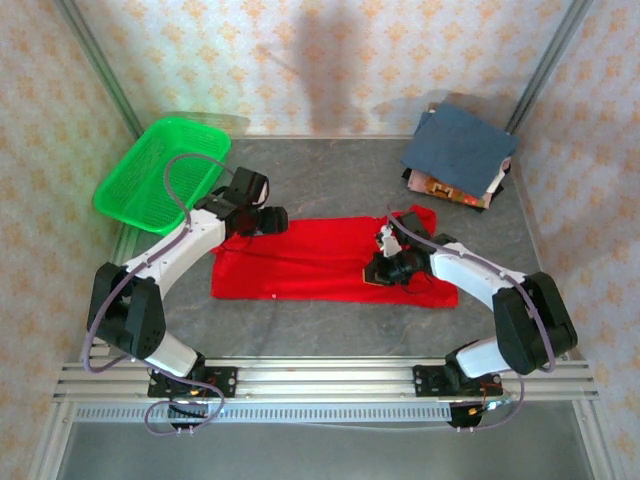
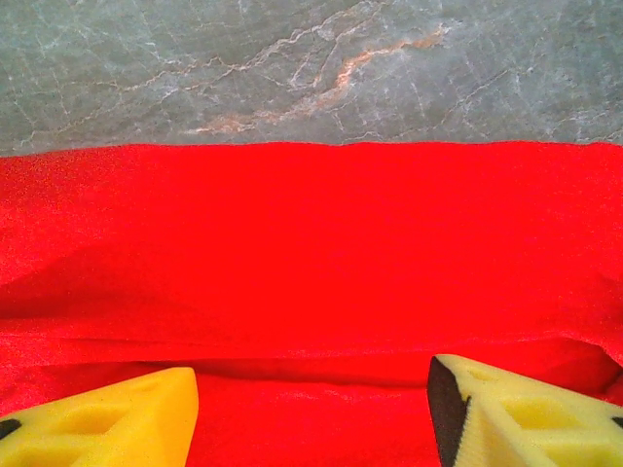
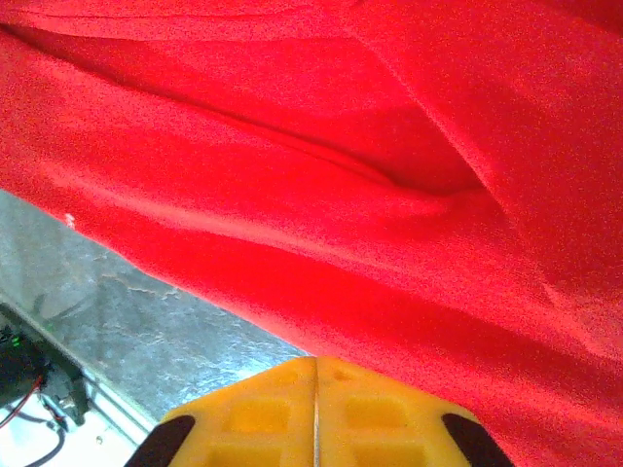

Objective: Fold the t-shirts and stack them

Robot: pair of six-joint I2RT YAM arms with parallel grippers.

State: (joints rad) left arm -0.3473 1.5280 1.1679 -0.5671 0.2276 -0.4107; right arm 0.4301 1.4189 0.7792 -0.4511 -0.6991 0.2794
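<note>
My left pincer (image 2: 311, 389) is released: its two yellow fingers (image 2: 107, 423) stand well apart with nothing between them, over the red shirt (image 2: 311, 243). I cannot tell whether they touch the cloth. Just ahead of them a soft crease runs across the fabric, and beyond that the shirt's far edge lies straight against the grey marbled desk (image 2: 311, 68). From the top camera this pincer sits over the shirt's far left corner. My right pincer (image 3: 316, 368) is clenched, its yellow fingers pressed flat together, and I see no cloth caught in the seam between them. Red fabric lies rumpled in front of it, with a deep fold running diagonally, and a strip of bare desk shows to the lower left. From above, the right pincer is over the near right part of the shirt. The shirt itself is spread as a long band across the middle of the desk, between the two arms, with a small bunched-up lump at its far right corner. Well apart from it, in the far right corner of the desk, sits a pile of folded shirts with a blue shirt (image 1: 462, 148) on top and a patterned shirt (image 1: 440, 187) peeking out below. A green basket (image 1: 160, 175) rests at the far left.
</note>
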